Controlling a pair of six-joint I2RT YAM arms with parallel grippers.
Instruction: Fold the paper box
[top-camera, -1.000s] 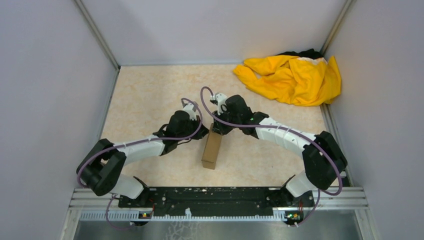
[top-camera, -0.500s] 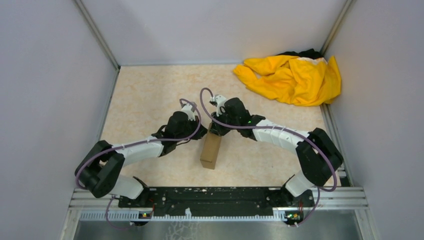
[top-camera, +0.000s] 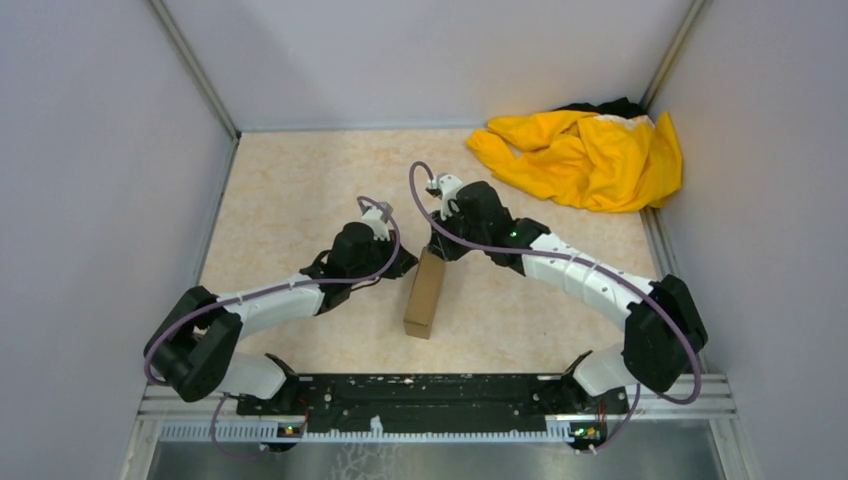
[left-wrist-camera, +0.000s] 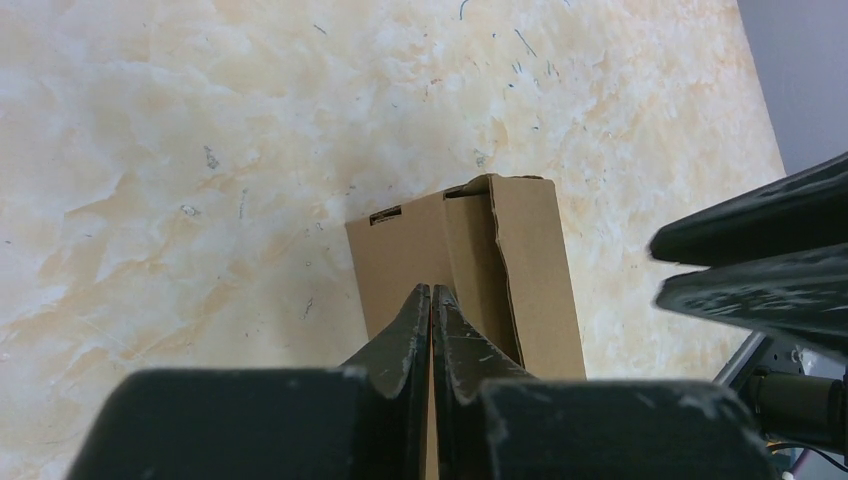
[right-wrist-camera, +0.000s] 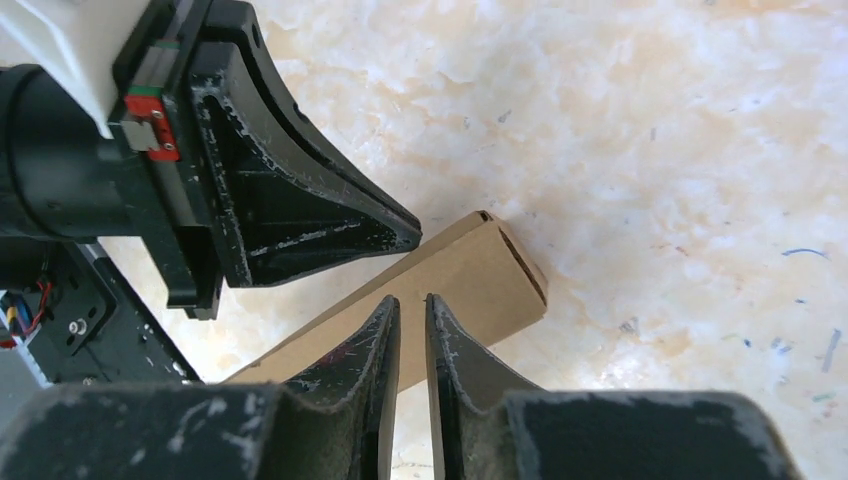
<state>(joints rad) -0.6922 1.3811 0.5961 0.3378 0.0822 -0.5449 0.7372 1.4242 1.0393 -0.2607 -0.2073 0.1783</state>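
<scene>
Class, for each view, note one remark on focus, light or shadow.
Top external: even light, sharp, no glare. Left wrist: paper box crisp, soft shadow on the table at its left. Right wrist: right gripper's fingers dark and soft-edged, box sharp.

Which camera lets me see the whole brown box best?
The top external view: the whole paper box shows there, lying on the table. The left wrist view shows only its far end, with a flap seam. The right wrist view shows just one end and a side.
</scene>
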